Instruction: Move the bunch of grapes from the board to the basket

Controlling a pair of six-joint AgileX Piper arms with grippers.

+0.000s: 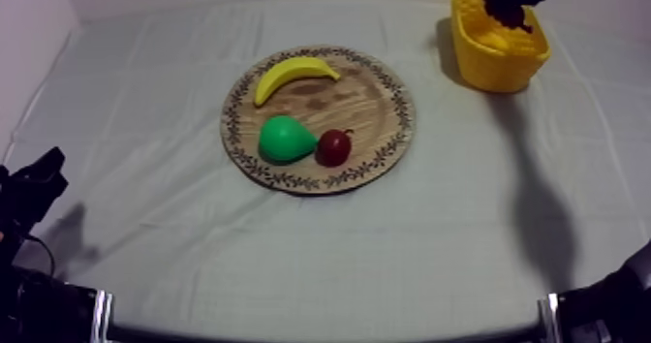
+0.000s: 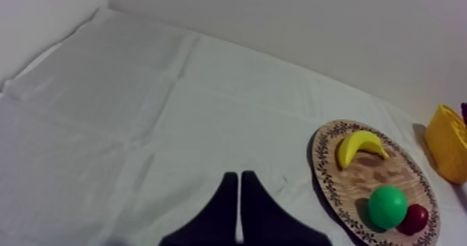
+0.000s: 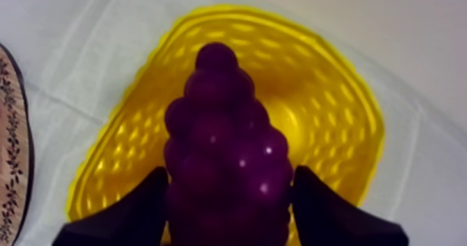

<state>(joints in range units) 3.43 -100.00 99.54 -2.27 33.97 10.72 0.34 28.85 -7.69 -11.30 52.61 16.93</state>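
Right tool (image 3: 231, 174) grips grapes (image 3: 222, 124) over basket (image 3: 333, 124); left tool (image 2: 240, 178) closed; board (image 1: 373, 100) holds banana (image 1: 291, 74), pear (image 1: 283, 140), small red fruit (image 1: 333, 148).

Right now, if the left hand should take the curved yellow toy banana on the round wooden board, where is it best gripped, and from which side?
Probably across the thick middle of the curved yellow toy banana, coming straight down from above. It lies flat on the round wooden board, its ends taper, and bare wood on both sides leaves room.

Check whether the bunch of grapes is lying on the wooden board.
No, the right hand holds the bunch of grapes over the yellow basket, away from the wooden board.
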